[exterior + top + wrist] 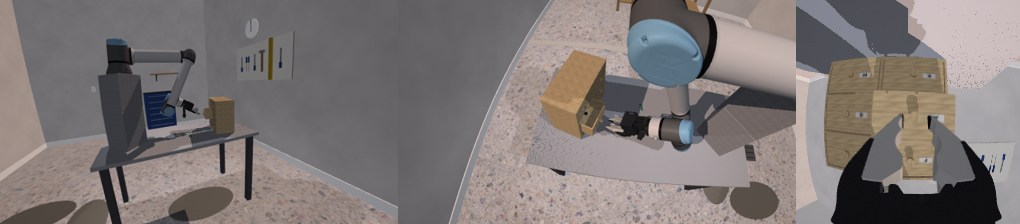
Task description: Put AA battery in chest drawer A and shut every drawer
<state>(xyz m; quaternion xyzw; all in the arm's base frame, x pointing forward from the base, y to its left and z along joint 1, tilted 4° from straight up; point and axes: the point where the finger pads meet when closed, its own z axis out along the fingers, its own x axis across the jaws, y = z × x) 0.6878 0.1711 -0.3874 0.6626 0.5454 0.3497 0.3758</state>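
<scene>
Gripper [608, 123] [199, 113] [915, 115] narrow and empty, apart from the open drawer [587, 129] [206, 113] [886, 106] just left in the top view, apparently lined up to push; small dark item [586, 113] inside is possibly the AA battery, identity uncertain.

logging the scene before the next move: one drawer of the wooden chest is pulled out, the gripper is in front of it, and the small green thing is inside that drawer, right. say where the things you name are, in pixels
Not quite: the small green thing [640, 107] [190, 135] lies on the table [647, 165] [149, 157], outside the drawer, as the top view shows. The rest stands.
</scene>
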